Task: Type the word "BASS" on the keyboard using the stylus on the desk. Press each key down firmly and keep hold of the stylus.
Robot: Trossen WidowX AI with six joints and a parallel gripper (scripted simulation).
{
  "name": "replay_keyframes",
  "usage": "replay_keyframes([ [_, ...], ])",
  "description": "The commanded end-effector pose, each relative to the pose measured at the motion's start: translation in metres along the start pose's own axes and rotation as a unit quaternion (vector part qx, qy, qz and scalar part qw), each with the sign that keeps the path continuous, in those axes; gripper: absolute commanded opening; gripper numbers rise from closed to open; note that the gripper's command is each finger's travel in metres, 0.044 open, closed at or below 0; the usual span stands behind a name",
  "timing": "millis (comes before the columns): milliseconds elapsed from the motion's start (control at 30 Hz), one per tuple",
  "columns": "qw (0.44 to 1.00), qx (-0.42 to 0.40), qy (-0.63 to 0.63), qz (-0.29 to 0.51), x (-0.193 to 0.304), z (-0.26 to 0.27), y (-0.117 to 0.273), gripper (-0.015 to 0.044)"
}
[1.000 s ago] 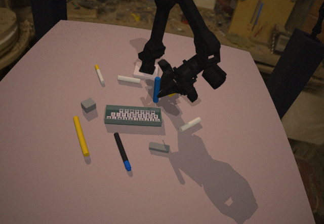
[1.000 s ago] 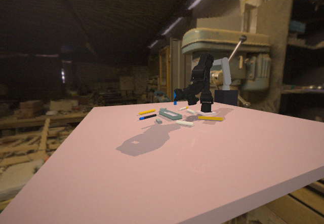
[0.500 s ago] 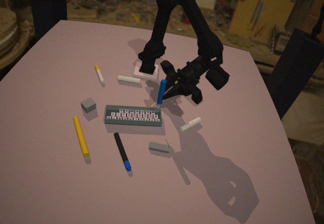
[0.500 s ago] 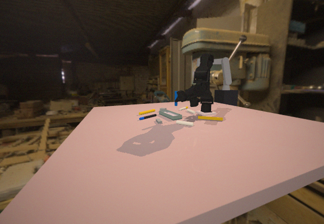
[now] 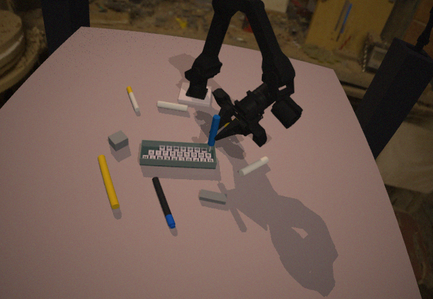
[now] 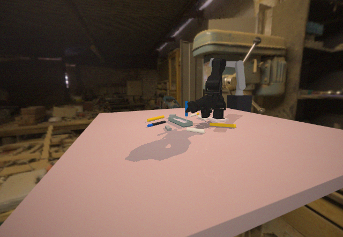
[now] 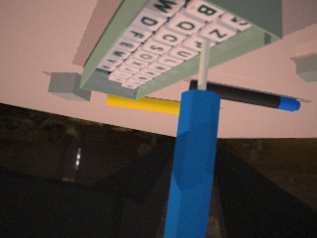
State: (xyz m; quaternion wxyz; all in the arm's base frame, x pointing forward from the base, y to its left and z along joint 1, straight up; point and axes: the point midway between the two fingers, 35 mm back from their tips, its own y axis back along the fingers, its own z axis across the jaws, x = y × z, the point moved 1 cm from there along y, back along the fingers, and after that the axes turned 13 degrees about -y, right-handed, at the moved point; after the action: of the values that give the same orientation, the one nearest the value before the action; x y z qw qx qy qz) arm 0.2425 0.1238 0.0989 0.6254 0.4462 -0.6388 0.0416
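The keyboard (image 5: 177, 166) (image 6: 187, 124) (image 7: 267, 14) is a green tray with rows of white lettered keys. My gripper (image 5: 214, 136) (image 6: 187, 109) (image 7: 194, 154) is shut on the blue stylus (image 5: 213, 129) (image 6: 186, 106) (image 7: 194, 149). The stylus stands nearly upright over the keyboard's right end in the top view, its thin pale tip pointing down. In the wrist view the tip shows against the keys by O, B and Z, with the W key farther up and to the left. Whether the tip touches a key I cannot tell.
A grey cube (image 5: 118, 140) (image 7: 68, 86), a yellow stick (image 5: 108, 182) (image 6: 155, 118) (image 7: 144, 103), a black marker (image 5: 162, 196) (image 6: 159, 123) (image 7: 248, 94) with a blue end and a grey block (image 5: 212, 197) (image 6: 168, 127) lie around the keyboard. A white stick (image 5: 253, 166) (image 6: 195, 130) lies to its right.
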Motion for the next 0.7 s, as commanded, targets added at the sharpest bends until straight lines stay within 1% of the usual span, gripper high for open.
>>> replay_keyframes([
  [0, 1.000, 0.000, 0.005, 0.002, -0.0015, 0.0014, -0.0017, 0.0081],
  [667, 1.000, 0.000, 0.005, 0.002, -0.0092, 0.0033, -0.0063, 0.0081],
])
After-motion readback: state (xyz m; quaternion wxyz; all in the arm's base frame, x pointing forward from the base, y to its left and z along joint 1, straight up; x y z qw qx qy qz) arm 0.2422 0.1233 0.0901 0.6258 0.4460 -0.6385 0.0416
